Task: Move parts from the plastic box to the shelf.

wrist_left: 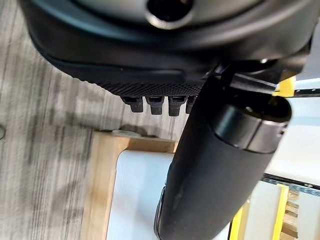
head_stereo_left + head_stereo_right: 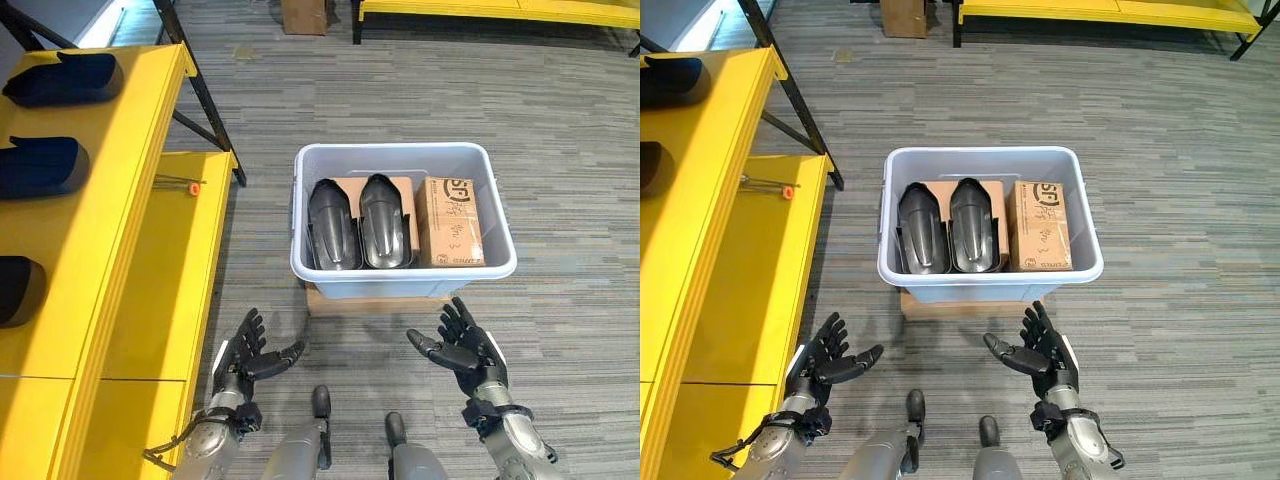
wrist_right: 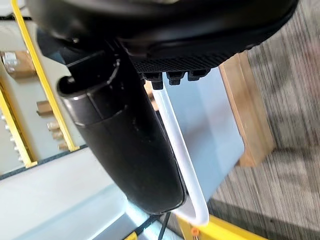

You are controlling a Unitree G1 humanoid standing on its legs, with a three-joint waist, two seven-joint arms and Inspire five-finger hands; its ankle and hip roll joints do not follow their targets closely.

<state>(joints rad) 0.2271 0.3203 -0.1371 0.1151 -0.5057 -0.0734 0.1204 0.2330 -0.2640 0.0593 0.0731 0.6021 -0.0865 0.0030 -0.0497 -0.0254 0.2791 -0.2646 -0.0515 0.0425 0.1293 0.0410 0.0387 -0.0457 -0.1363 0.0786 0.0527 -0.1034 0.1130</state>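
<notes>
A pale grey plastic box (image 2: 404,278) stands on a flat wooden board on the carpet. Inside it, two dark curved shell-shaped parts (image 2: 333,224) (image 2: 385,220) lie side by side, with a brown cardboard carton (image 2: 450,222) to their right. The yellow shelf (image 2: 95,200) runs along the left and carries several similar dark parts (image 2: 38,166). My left hand (image 2: 243,358) hovers open just short of the box's near left corner. Level with it, my right hand (image 2: 466,348) is open near the box's near right corner. Neither hand holds anything.
An orange-tipped tool (image 2: 184,185) lies on the shelf's lower yellow tier (image 2: 170,280). Black shelf legs (image 2: 205,95) slant down to the floor behind it. A cardboard box (image 2: 304,16) and another yellow rack (image 2: 500,8) stand at the far end of the carpet.
</notes>
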